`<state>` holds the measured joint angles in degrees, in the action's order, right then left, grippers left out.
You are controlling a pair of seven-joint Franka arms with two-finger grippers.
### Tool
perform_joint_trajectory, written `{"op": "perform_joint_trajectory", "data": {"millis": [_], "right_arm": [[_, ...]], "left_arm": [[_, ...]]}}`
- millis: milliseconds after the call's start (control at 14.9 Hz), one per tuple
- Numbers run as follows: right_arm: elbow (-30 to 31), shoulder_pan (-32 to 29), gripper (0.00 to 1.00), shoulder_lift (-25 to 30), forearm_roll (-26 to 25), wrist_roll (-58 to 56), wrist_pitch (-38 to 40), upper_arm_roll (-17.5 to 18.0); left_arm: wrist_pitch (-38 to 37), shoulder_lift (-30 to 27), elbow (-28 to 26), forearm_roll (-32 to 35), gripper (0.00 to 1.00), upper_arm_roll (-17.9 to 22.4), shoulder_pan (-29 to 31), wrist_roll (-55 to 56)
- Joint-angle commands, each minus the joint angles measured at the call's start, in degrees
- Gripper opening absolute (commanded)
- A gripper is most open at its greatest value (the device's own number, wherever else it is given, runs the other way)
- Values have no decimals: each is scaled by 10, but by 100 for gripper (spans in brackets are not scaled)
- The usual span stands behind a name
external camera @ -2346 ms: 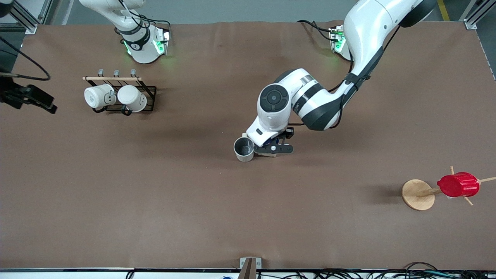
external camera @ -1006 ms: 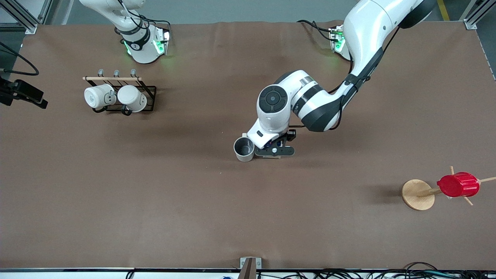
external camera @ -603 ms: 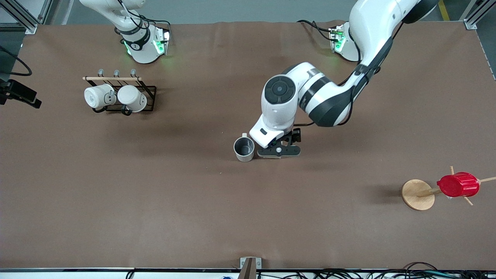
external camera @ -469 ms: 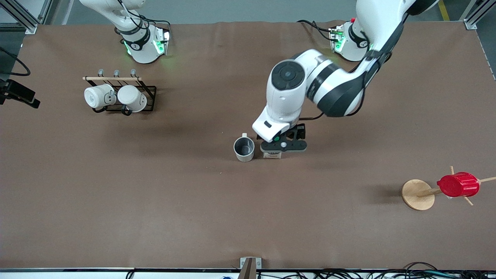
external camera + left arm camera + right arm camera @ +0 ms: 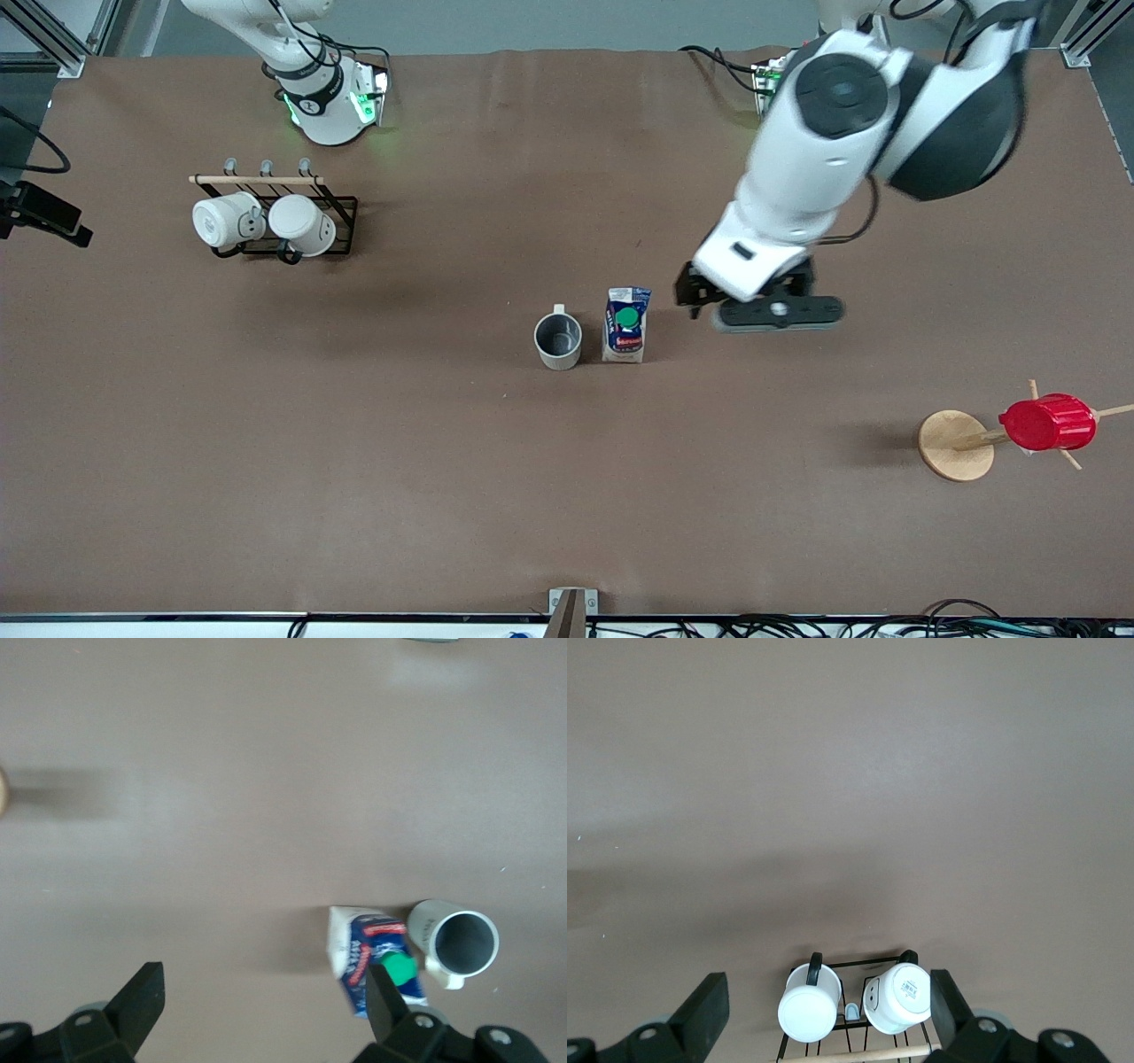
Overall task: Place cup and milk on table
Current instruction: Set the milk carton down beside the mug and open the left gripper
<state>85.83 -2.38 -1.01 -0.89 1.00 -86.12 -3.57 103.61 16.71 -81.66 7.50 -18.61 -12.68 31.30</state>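
The cup (image 5: 558,340), pale grey with a dark inside, stands upright on the brown table (image 5: 354,487) near its middle. The milk (image 5: 626,323), blue and white with a green cap, stands upright right beside it, toward the left arm's end. Both show in the left wrist view, the milk (image 5: 361,950) and the cup (image 5: 454,943). My left gripper (image 5: 778,312) is open and empty, raised over bare table past the milk toward the left arm's end (image 5: 264,983). My right gripper (image 5: 827,992) is open and empty, high over the mug rack.
A black wire rack (image 5: 341,226) with two white mugs (image 5: 266,221) stands near the right arm's base. A wooden stand (image 5: 955,445) holding a red ribbed cup (image 5: 1045,423) is at the left arm's end. A small bracket (image 5: 571,607) sits at the table's near edge.
My left gripper opened off the milk, rose and swung toward the left arm's end. The milk now stands free beside the cup. My right gripper drew back slightly at the table's edge.
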Motion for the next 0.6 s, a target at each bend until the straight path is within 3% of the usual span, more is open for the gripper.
{"op": "perform_joint_trajectory", "data": {"millis": [0, 134, 335, 536], "right_arm": [[0, -3, 100, 3, 3, -6, 5, 2], [0, -3, 100, 4, 3, -6, 10, 3], [-3, -7, 100, 3, 2, -6, 11, 2], [-3, -7, 100, 3, 2, -6, 12, 2]], "left_arm": [[5, -104, -87, -89, 100, 87, 3, -124], [5, -158, -135, -121, 100, 131, 18, -214], [3, -207, -181, -117, 100, 133, 61, -251], [3, -222, -194, -115, 100, 133, 83, -266]]}}
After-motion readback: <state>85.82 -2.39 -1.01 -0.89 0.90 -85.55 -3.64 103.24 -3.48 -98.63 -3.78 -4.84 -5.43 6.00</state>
